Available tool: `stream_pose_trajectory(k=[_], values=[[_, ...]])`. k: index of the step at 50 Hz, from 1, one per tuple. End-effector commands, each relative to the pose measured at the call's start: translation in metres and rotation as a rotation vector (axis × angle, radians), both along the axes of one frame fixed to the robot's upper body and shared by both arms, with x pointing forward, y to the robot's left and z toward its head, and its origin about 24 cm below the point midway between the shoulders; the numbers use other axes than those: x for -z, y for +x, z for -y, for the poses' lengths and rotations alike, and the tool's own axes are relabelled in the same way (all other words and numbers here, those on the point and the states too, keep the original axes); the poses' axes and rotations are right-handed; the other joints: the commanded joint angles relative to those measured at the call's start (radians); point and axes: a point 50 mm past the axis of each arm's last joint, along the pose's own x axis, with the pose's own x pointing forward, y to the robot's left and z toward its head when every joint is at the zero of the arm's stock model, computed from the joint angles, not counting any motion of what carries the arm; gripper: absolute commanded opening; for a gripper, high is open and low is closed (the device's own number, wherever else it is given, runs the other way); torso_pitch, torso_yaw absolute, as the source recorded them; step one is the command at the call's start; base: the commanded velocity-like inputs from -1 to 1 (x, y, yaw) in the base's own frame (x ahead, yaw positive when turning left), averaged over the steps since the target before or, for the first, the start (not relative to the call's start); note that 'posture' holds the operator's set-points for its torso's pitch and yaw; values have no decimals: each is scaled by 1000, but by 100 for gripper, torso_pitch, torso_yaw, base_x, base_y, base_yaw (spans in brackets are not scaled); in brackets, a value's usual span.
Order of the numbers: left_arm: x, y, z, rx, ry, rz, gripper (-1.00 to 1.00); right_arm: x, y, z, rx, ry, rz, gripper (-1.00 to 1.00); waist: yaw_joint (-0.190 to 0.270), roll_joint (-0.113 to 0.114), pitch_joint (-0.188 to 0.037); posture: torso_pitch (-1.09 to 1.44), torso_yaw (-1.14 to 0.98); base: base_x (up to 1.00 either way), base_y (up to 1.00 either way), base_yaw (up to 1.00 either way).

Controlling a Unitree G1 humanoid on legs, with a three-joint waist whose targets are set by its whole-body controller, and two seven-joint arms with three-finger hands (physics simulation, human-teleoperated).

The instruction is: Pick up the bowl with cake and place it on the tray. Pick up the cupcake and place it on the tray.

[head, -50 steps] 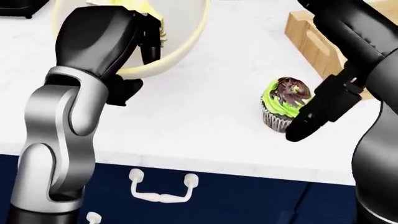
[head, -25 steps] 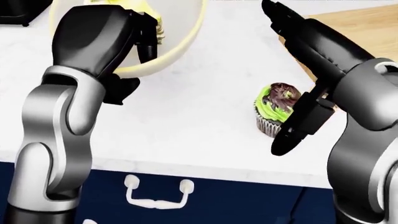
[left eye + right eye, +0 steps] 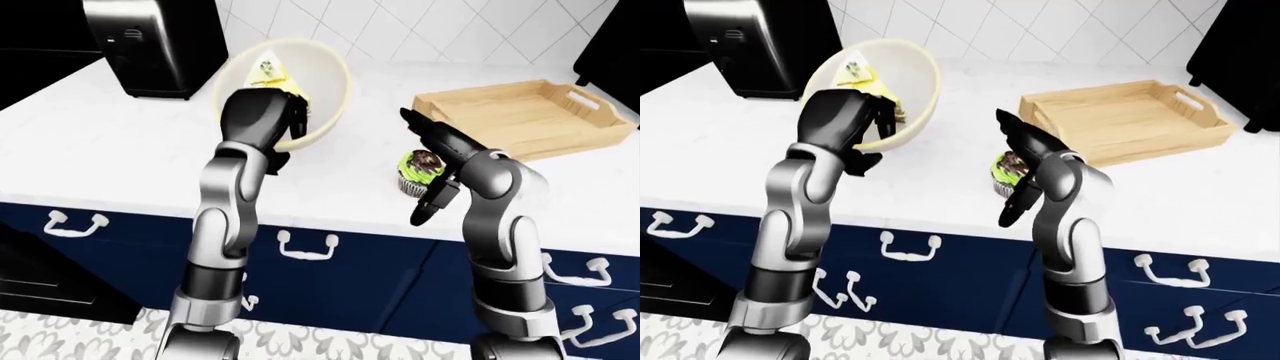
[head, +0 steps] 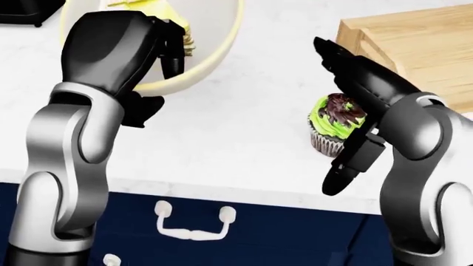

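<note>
Navy drawers (image 3: 330, 274) with white handles run below the counter (image 4: 222, 138) edge nearest the robot. Cupcake (image 4: 336, 124) stands upright on the counter close to that edge, green frosting with chocolate on top. Right hand (image 4: 347, 111) brackets it: fingers spread wide, one finger reaching past the cupcake toward the tray, another hanging down over the counter edge beside the wrapper. Nothing gripped; contact with the cupcake cannot be told. Left hand (image 4: 159, 52) sits at the near rim of the bowl (image 3: 330, 82), fingers curled over the rim into the bowl, thumb outside below it; hand appears clamped on the rim. Bowl is tilted, cake (image 3: 268, 71) slice inside. Tray (image 3: 520, 112), wooden, lies farther in toward the counter's right end, just beyond the cupcake. Black appliance (image 3: 150, 45) at the far left edge against the tiled wall.
</note>
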Motion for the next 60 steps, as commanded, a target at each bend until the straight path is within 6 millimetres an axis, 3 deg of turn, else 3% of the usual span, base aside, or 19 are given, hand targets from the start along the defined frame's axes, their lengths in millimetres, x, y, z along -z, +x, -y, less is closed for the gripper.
stream_pose_trajectory(k=[1, 3, 8, 13, 17, 21, 24, 29, 34, 46, 56, 57, 58, 60], values=[[-25, -7, 1, 10, -13, 125, -100, -14, -2, 0, 5, -14, 84, 100, 0, -1, -31, 0, 0, 0, 0, 0], [-25, -7, 1, 11, -12, 125, -100, -11, 0, 3, 11, -14, 73, 98, 2, -3, -32, 0, 0, 0, 0, 0], [-25, -8, 2, 11, -11, 126, -100, -9, 0, 5, 18, -16, 66, 22, 4, -8, -32, 0, 0, 0, 0, 0], [-27, -11, 5, 19, -12, 122, -100, -5, -1, 6, 17, -21, 55, 14, 5, -13, -33, 0, 0, 0, 0, 0], [-27, -14, 6, 26, -15, 120, -100, -1, -1, 7, 20, -45, 52, -31, 7, -16, -35, 0, 0, 0, 0, 0], [-27, -14, 6, 27, -15, 121, -100, 1, -1, 6, 18, -55, 47, -55, 11, -18, -37, 0, 0, 0, 0, 0], [-27, -14, 6, 27, -15, 121, -100, -3, -1, 5, 16, -52, 62, -100, 12, -18, -39, 0, 0, 0, 0, 0], [-27, -14, 5, 25, -16, 122, -100, -6, -6, 4, 19, -46, 84, -100, 13, -19, -43, 0, 0, 0, 0, 0], [-31, -16, 4, 25, -15, 128, -100, -27, -12, 4, 23, -16, 157, -100, 13, -17, -42, 0, 0, 0, 0, 0], [-65, -24, 6, 35, 10, 155, -100, -78, -32, 6, 33, 47, 295, -100, 10, -11, -23, 0, 0, 0, 0, 0], [-85, -31, 11, 55, 50, 160, -100, -98, -36, 9, 37, 61, 333, -100, 6, -11, -8, 0, 0, 0, 0, 0], [-85, -31, 11, 56, 52, 156, -100, -98, -36, 10, 39, 63, 334, -100, 8, -9, -23, 0, 0, 0, -14, 0], [-85, -32, 11, 59, 54, 154, -100, -99, -36, 10, 40, 67, 338, -100, 13, 2, -18, 0, 0, 0, -49, 0], [-88, -33, 11, 59, 55, 158, -100, -100, -37, 11, 42, 71, 344, -100, 9, 64, 3, 0, 0, 0, -79, 0]])
